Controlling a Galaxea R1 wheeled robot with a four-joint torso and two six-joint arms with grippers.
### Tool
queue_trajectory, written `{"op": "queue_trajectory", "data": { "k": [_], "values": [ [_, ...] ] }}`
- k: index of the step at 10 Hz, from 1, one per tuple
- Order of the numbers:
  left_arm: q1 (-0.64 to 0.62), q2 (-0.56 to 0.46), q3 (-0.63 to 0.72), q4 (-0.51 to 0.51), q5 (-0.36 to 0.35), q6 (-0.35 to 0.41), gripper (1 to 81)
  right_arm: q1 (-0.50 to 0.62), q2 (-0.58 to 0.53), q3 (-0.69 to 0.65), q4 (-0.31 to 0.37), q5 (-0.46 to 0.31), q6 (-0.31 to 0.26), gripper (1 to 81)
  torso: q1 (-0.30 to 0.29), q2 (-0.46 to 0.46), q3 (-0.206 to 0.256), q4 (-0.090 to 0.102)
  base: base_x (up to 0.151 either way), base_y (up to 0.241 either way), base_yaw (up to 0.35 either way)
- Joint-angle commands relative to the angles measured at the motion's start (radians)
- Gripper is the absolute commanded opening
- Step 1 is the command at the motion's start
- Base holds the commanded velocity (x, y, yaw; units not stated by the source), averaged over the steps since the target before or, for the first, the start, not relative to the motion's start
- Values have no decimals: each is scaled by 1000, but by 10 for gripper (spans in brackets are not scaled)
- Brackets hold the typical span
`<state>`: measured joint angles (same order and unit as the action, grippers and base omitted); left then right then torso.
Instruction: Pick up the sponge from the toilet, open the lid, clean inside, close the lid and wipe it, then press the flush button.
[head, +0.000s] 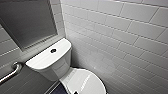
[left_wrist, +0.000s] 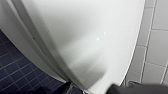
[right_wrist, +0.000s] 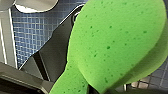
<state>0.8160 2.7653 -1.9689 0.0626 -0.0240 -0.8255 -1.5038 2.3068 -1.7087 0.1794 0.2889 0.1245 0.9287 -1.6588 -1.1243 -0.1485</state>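
The white toilet (head: 53, 62) stands in a tiled corner with its lid (head: 85, 82) down. The round dark flush button (head: 53, 50) sits in the middle of the tank top. In the right wrist view the bright green sponge (right_wrist: 117, 42) looms large over the blue floor tiles, squeezed narrow at one end where my right gripper (right_wrist: 87, 88) is shut on it. In the left wrist view the glossy lid (left_wrist: 85, 42) lies just below my left gripper (left_wrist: 92, 90), which stands open and holds nothing.
A metal grab bar (head: 12, 71) runs along the wall left of the tank. A frosted window (head: 27, 20) sits above it. White tiled wall (head: 125, 45) closes in on the toilet's right. Dark blue floor tiles (left_wrist: 17, 72) lie beside the bowl.
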Motion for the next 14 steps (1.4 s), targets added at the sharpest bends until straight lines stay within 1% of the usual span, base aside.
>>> {"op": "queue_trajectory", "data": {
  "k": [1, 2, 6, 8, 9, 12, 14],
  "values": [
    [-113, 39, -21, -1, -40, 5, 811, 10, -53, 22, -3, -68, 3, 10, 0, 0, 0, 0, 0, 0, 0],
    [-113, 45, -28, -1, -63, 5, 811, 10, -53, 23, -1, -68, 4, 10, 0, 0, 0, 0, 0, 0, 0],
    [-113, 44, -22, 0, -85, 5, 811, 13, -48, 23, -1, -68, 4, 10, 0, 0, 0, 0, 0, 0, 0],
    [-113, 42, -21, 11, -112, 5, 811, 13, -48, 23, -1, -68, 4, 10, 0, 0, 0, 0, 0, 0, 0],
    [-114, 41, -21, 40, -134, 5, 811, 13, -51, 25, -1, -68, 4, 10, 0, 0, 0, 0, 0, 0, 0],
    [-111, 45, -22, 127, -148, 5, 811, 13, -53, 25, 0, -67, 4, 10, 0, 0, 0, 0, 0, 0, 0],
    [-103, 41, -2, 175, -178, 5, 811, 16, -53, 25, 2, -68, 4, 10, 0, 0, 0, 0, 0, 0, 0]
  ]
}}
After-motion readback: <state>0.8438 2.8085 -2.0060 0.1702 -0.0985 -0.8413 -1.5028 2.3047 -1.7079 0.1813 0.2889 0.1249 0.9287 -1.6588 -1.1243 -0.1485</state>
